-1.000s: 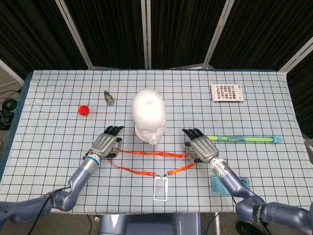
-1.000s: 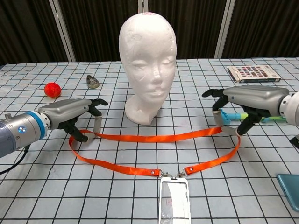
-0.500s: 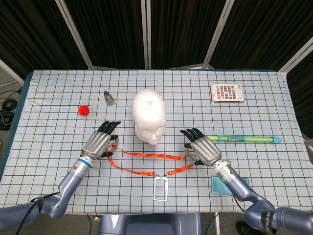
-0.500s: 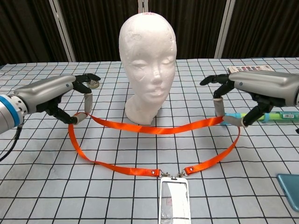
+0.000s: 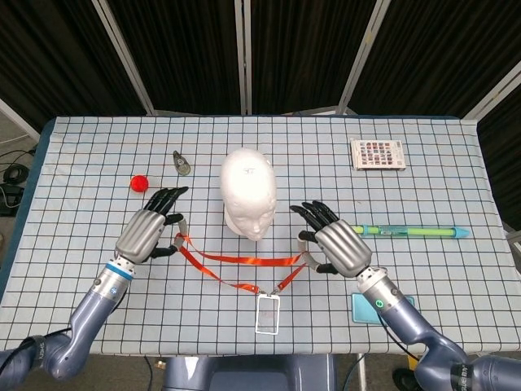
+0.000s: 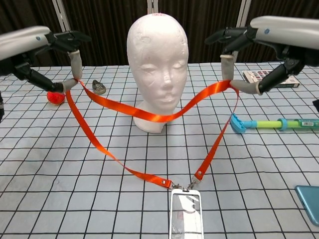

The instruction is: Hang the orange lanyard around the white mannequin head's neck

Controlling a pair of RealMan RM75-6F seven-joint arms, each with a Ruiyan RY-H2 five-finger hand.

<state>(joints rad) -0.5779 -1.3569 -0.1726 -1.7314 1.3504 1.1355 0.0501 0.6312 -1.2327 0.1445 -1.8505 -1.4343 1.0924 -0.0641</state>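
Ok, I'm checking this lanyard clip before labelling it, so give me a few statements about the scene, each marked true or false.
1. Both hands hold the orange lanyard off the table. True: the left hand and the right hand each pinch the strap.
2. The lanyard already hangs round the neck of the white mannequin head. False: it sags in front of the neck.
3. The badge holder lies on the table. True.
4. The red ball sits right of the mannequin head in the head view. False: it sits to the left.
5. The toothbrush is in the right hand. False: it lies on the table.
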